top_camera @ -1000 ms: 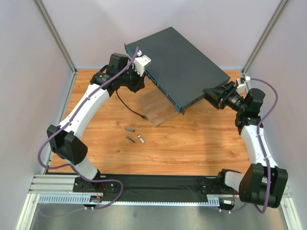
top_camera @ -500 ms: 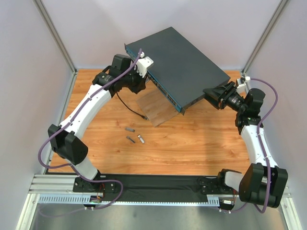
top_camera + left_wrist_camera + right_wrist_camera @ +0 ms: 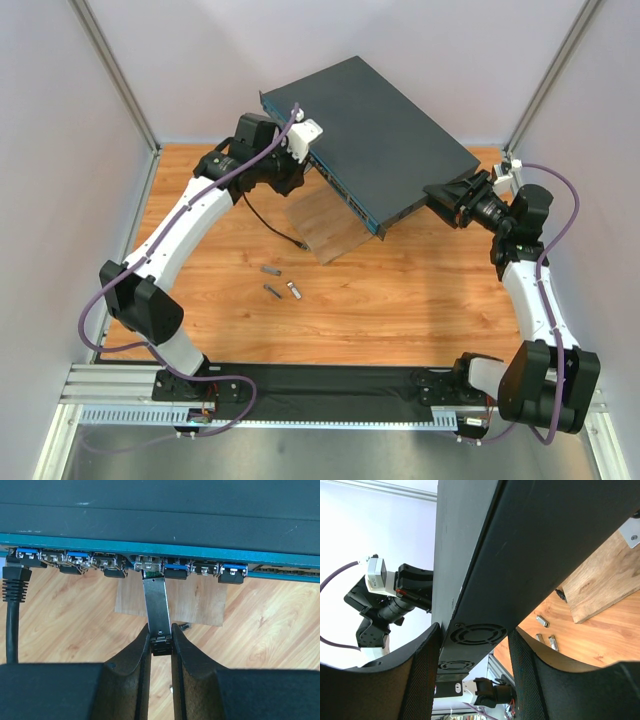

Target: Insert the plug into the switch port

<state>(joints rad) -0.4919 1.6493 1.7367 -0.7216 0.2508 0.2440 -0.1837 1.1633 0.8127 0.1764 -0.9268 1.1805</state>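
Note:
The switch [image 3: 370, 135] is a flat dark grey box with a teal front edge [image 3: 200, 555] and a row of ports, tilted up off the table. My left gripper [image 3: 161, 630] is shut on the plug [image 3: 156, 605], a slim metal module, at its rear end. The plug's tip sits at the mouth of a port near the middle of the row. In the top view the left gripper [image 3: 298, 165] is against the front edge. My right gripper [image 3: 475, 635] is shut on the switch's right end [image 3: 480, 635], one finger on each face, also seen in the top view [image 3: 445, 195].
A pale wooden board [image 3: 325, 225] lies under the switch's front edge and also shows in the left wrist view [image 3: 200, 600]. A black cable [image 3: 12, 595] is plugged in at the row's left end. Three loose modules [image 3: 280, 285] lie on the wooden table [image 3: 420, 300].
My left gripper has moved a little to the right along the switch's front edge with the plug. The right arm and the switch have not moved.

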